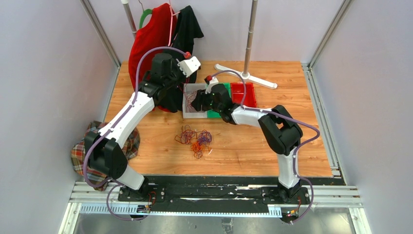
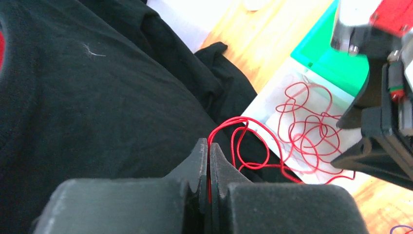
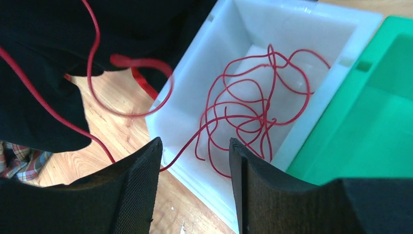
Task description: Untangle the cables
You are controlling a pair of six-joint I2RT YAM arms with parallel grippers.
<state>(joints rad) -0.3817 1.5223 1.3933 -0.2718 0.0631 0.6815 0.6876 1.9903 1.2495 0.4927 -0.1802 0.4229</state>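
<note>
left gripper was pinched tight on a red cable, up over the black shirt. rest of that cable lay coiled in the white bin. tangle of cables, red/orange/purple, sat on the wooden table nearer the bases. right gripper hung over the bin's rim w/ jaws apart, holding nothing. green bin touched the white one's right side.
</note>
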